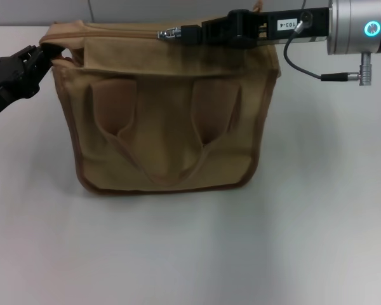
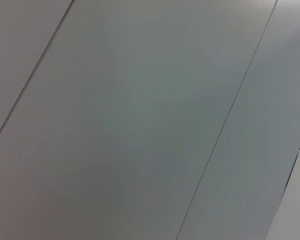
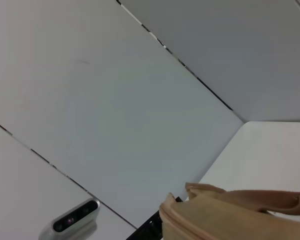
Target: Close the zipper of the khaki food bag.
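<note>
Khaki food bag (image 1: 168, 121): upright, centre of table (image 1: 190, 248).
Zipper (image 1: 114, 36): along top edge.
Left claw (image 1: 41, 54): pinching bag's 10 o'clock corner.
Right claw (image 1: 162, 35): at 12 o'clock, closed on zipper slider.

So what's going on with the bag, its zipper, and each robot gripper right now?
khaki food bag: upright on the white table, handles hanging down its front.
zipper: slider partway along the top, at the right gripper's tip.
left gripper: at the bag's top left corner, seemingly holding it.
right gripper: stretched over the bag's top, at the slider.
</note>
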You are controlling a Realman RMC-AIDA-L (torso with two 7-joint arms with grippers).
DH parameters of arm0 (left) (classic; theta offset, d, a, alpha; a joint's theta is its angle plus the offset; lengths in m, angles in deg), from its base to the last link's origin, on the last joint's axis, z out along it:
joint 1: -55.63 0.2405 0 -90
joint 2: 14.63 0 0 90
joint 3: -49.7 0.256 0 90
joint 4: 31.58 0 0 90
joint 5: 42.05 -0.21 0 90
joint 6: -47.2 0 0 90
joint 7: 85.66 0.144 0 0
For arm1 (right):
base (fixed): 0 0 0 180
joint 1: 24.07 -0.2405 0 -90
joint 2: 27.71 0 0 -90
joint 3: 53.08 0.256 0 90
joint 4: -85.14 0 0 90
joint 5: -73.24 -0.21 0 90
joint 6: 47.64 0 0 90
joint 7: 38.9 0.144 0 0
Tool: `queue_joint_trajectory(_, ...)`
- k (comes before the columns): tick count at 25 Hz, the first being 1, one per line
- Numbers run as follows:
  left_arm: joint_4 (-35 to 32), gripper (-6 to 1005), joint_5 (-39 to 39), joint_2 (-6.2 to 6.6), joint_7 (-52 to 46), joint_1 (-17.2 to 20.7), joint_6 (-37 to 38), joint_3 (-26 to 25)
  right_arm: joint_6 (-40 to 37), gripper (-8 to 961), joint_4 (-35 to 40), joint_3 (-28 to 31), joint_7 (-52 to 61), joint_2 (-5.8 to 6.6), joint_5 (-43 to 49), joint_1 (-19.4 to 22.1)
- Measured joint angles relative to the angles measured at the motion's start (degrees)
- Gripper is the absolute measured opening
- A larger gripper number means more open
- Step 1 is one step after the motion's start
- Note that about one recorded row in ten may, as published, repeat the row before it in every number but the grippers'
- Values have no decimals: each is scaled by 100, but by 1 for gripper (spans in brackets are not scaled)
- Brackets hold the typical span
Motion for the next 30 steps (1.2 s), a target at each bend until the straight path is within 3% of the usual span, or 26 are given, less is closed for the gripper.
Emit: queue_joint_trajectory(30, 0, 24, -7, 0, 0, -17, -19, -12, -595, 6, 53, 761, 99, 148, 477, 465)
